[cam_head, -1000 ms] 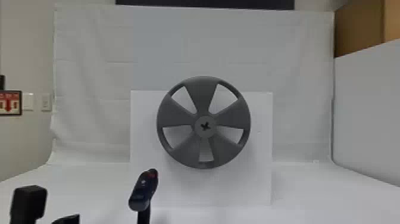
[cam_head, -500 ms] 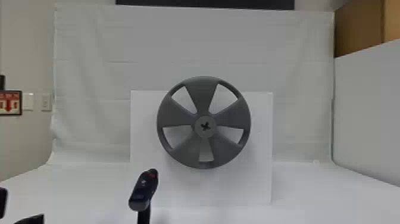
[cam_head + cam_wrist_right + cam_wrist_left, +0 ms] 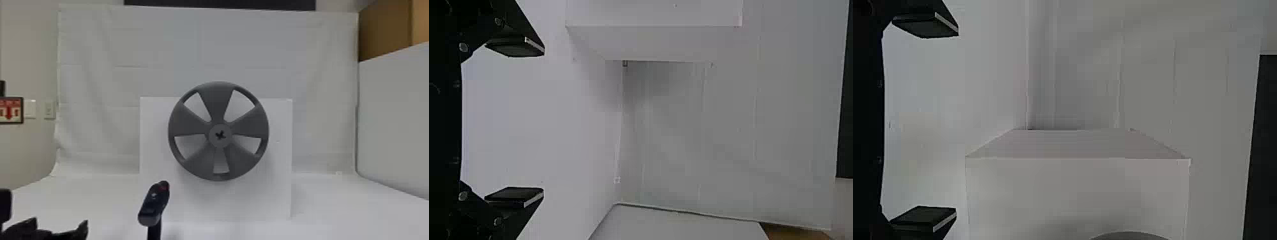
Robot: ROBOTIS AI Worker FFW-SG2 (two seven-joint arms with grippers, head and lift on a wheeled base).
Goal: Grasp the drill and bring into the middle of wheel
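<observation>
In the head view my left gripper (image 3: 58,227) is at the lower left, to the left of the drill (image 3: 154,202) and apart from it. The drill is dark with a small red mark on top, and its handle (image 3: 154,230) points down. A grey five-spoked wheel (image 3: 218,102) faces me in the centre, higher and farther right, with a dark cross-shaped mark at its hub (image 3: 215,140). In the left wrist view my left gripper (image 3: 957,122) is open, nothing between its fingers; the wheel's rim (image 3: 1130,236) peeks in. My right gripper (image 3: 544,121) stands open and holds nothing.
Behind the wheel is a white box (image 3: 281,188) on the white surface (image 3: 344,210). A white sheet (image 3: 95,111) hangs at the back. On the right stand a white panel (image 3: 395,111) and a brown box (image 3: 383,35) above it.
My left gripper first shifted left in the head view, then rose somewhat, so that both fingers now show there. Drill and wheel have kept their places.
</observation>
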